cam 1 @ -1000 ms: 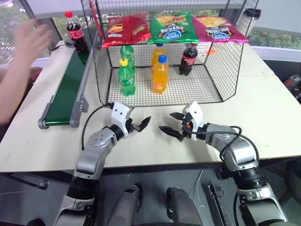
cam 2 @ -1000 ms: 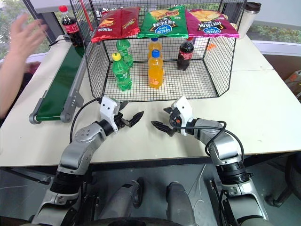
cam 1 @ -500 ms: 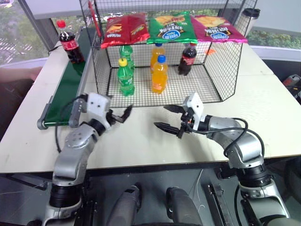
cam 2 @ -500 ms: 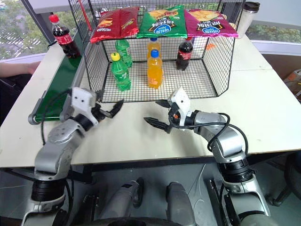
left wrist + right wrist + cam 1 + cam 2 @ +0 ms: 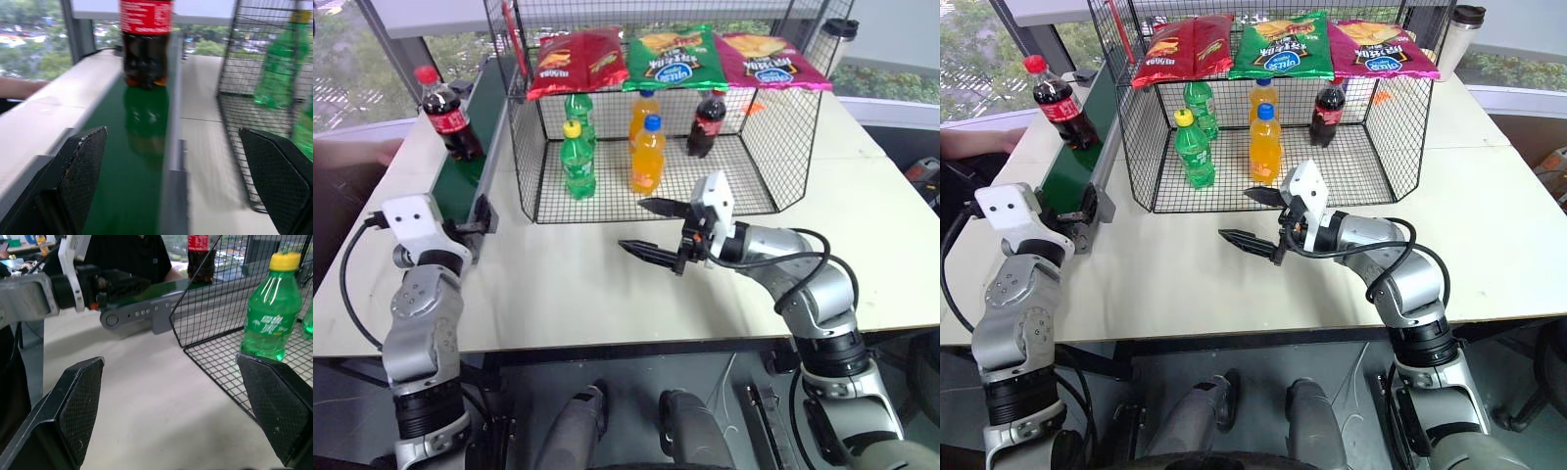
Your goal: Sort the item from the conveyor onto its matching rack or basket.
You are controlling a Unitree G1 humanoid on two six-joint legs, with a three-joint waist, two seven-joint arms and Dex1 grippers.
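The item, a cola bottle [image 5: 445, 113] with red cap and label, stands upright on the dark green conveyor [image 5: 468, 157] at the left. My left gripper [image 5: 468, 227] is open at the belt's near end and points along it. In the left wrist view the bottle [image 5: 145, 44] stands ahead between the open fingers, well apart from them. The black wire rack [image 5: 724, 186] holds green, orange and cola bottles. My right gripper [image 5: 643, 230] hangs open and empty above the table, in front of the rack and pointing left.
Three chip bags [image 5: 671, 57] lie on the rack's mesh top. A person's arm [image 5: 357, 155] rests at the left table edge beside the conveyor. A lidded cup [image 5: 835, 37] stands at the back right. Bare table lies in front of the rack.
My left arm swung out left to the conveyor's near end. The cola bottle rode the belt toward me. My right gripper rose slightly and shifted left. The person's hand drew back.
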